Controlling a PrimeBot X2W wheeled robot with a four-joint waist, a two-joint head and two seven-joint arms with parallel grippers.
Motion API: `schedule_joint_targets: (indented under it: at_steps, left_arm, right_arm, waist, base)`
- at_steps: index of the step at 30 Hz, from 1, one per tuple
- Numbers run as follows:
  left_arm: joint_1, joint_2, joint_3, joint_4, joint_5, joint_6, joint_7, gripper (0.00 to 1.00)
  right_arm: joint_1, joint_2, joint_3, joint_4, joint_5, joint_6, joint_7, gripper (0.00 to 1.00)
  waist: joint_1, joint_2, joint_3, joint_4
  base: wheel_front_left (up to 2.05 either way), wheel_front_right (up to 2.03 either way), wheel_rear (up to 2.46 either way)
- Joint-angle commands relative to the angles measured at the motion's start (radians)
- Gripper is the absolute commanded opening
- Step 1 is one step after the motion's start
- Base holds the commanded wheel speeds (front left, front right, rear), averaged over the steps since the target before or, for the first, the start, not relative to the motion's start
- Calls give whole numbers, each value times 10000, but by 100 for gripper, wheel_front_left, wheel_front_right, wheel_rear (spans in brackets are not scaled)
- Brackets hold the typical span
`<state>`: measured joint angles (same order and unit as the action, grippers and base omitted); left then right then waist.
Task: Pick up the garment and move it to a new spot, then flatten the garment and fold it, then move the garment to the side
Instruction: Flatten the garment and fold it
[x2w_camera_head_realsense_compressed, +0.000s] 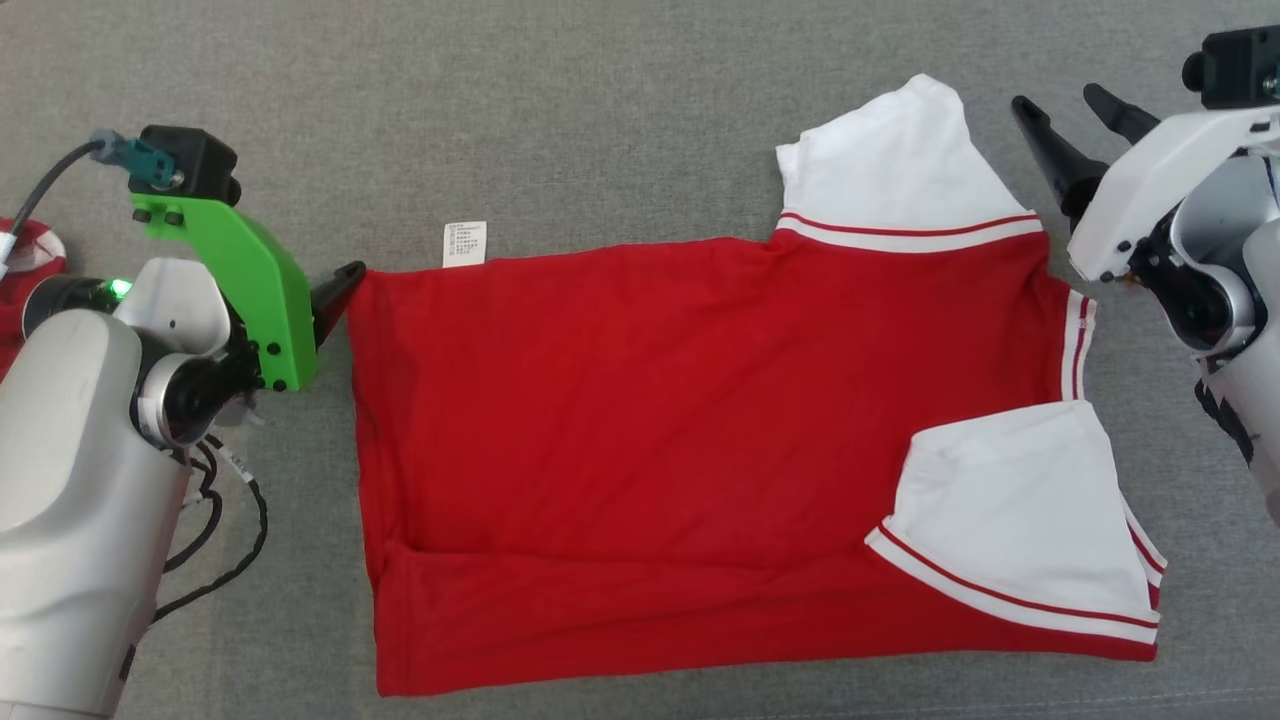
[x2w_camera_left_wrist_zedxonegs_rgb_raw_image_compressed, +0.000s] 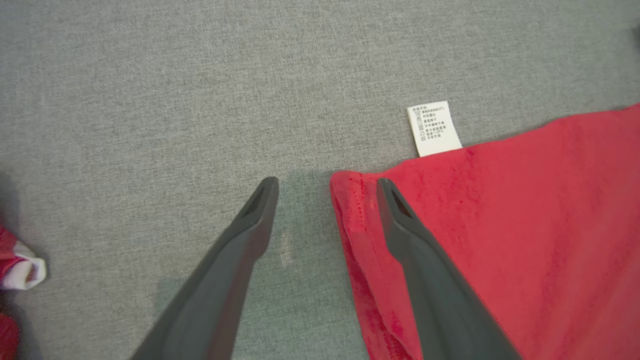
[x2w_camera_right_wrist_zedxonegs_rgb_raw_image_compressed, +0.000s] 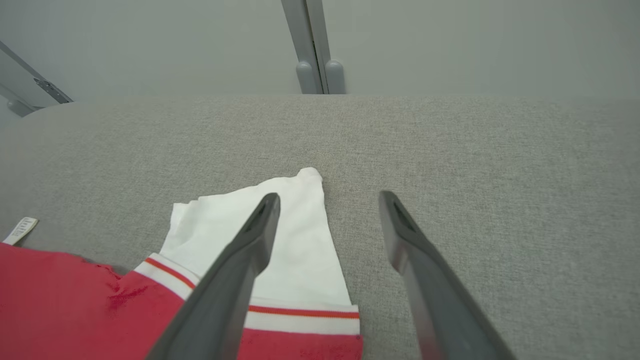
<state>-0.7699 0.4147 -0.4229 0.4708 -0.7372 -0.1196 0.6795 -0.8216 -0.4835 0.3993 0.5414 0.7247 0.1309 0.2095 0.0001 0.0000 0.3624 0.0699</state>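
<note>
The garment (x2w_camera_head_realsense_compressed: 650, 430), a red shirt with white sleeves, lies flat on the grey cloth surface with its collar end to the right. One white sleeve (x2w_camera_head_realsense_compressed: 900, 165) points away from me; the other (x2w_camera_head_realsense_compressed: 1020, 510) is folded onto the red body. My left gripper (x2w_camera_head_realsense_compressed: 340, 285) is open at the shirt's far left corner. In the left wrist view it (x2w_camera_left_wrist_zedxonegs_rgb_raw_image_compressed: 326, 182) straddles that corner (x2w_camera_left_wrist_zedxonegs_rgb_raw_image_compressed: 350, 200), one finger over red cloth, one over bare surface. My right gripper (x2w_camera_head_realsense_compressed: 1054, 96) hangs open just right of the far sleeve; its left finger (x2w_camera_right_wrist_zedxonegs_rgb_raw_image_compressed: 250, 250) hovers beside that sleeve (x2w_camera_right_wrist_zedxonegs_rgb_raw_image_compressed: 300, 260).
A white care label (x2w_camera_head_realsense_compressed: 464, 244) sticks out from the shirt's far edge. Another red and white cloth (x2w_camera_head_realsense_compressed: 25, 270) lies at the left border. Black cables (x2w_camera_head_realsense_compressed: 215, 510) hang beside my left arm. Beyond the surface's far edge stands a grey post (x2w_camera_right_wrist_zedxonegs_rgb_raw_image_compressed: 312, 50).
</note>
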Motion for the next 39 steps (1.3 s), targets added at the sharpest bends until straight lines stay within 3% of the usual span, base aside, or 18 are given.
schedule_joint_targets:
  at_steps: [1,10,19,30,33,34,36,37,39]
  left_arm:
    - [-272,-99,-67,163,-110,-38,109,100]
    - [-1040,-402,-713,561,-762,-123,733,100]
    - [-1428,-360,-1438,385,-1271,-124,839,100]
    - [-1939,-351,-2111,764,-1703,-122,696,100]
    - [-2027,-320,-2286,857,-1815,-122,655,100]
    - [-2056,-316,-2337,886,-1859,-122,630,91]
    - [-2086,-289,-2479,963,-1993,-122,641,24]
    - [-2095,-258,-2531,991,-2064,-122,576,0]
    - [-2127,-152,-2617,1034,-2147,-122,424,0]
  right_arm:
    - [-359,-30,260,260,167,-3,-4,100]
    - [-2151,-111,1935,2147,1002,-3,173,100]
    - [-3207,-75,3038,3485,1689,-5,782,100]
    - [-3438,-62,4475,3128,2691,15,1392,98]
    - [-3509,-146,4934,2839,3025,15,1402,19]
    - [-3532,-178,5030,2758,3130,15,1330,0]
    - [-3626,-296,5242,2627,3307,9,1055,0]
    - [-3710,-370,5330,2589,3374,0,838,0]
    - [-3848,-489,5457,2573,3461,0,291,0]
  waist:
    - [-1,0,504,349]
    - [-1,0,1082,820]
    - [-1,0,1458,1123]
    - [-1,0,1617,1065]
    - [-1,0,1651,1020]
    - [-1,0,1660,1013]
    - [-1,0,1654,998]
    - [-1,0,1633,990]
    - [-1,0,1555,981]
  base:
    - [0,0,0]
    - [0,0,0]
    - [0,0,0]
    - [0,0,0]
    - [0,0,0]
    - [0,0,0]
    - [0,0,0]
    - [0,0,0]
    - [0,0,0]
